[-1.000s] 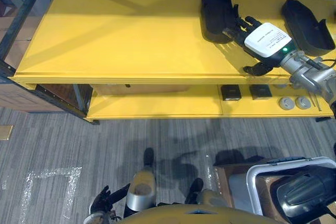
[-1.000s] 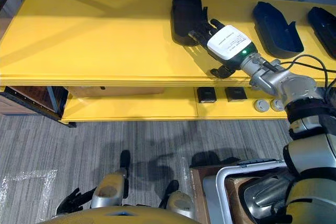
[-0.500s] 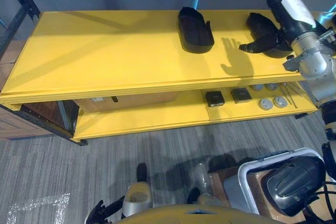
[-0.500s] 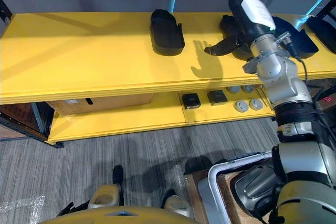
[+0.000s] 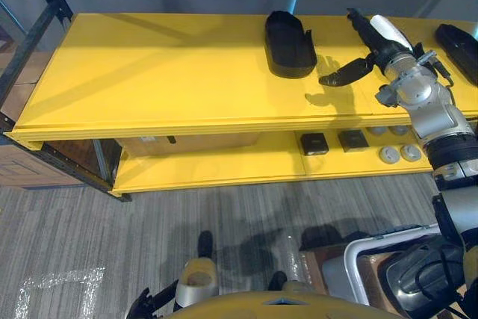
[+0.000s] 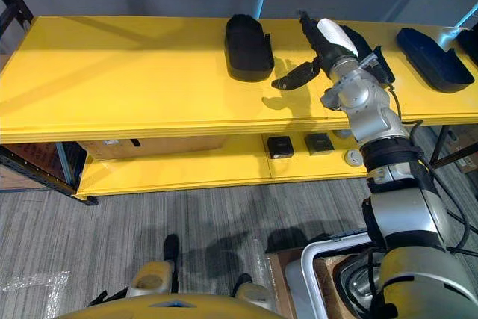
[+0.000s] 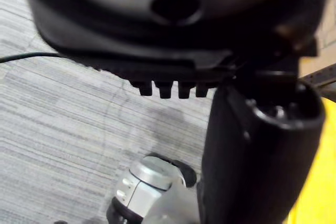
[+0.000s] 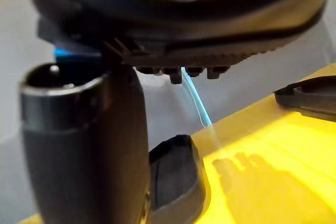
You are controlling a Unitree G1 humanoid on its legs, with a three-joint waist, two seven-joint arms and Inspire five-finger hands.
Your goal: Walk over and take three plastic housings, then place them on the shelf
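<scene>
Left eye view: the right hand [image 5: 379, 39] is hovering above the yellow shelf [image 5: 164, 72], fingers straight, thumb wide, empty; a black housing [image 5: 290, 44] is lying beside it. Right eye view: a second housing [image 6: 366, 42] is lying behind that hand, a third housing [image 6: 434, 58] farther right. Left wrist view: the left hand [image 7: 157, 61] is hanging over the floor [image 7: 52, 103], fingers relaxed, empty.

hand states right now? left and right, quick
left hand: open, holding nothing, hanging low over the floor.
right hand: open, holding nothing, raised over the yellow shelf.
</scene>
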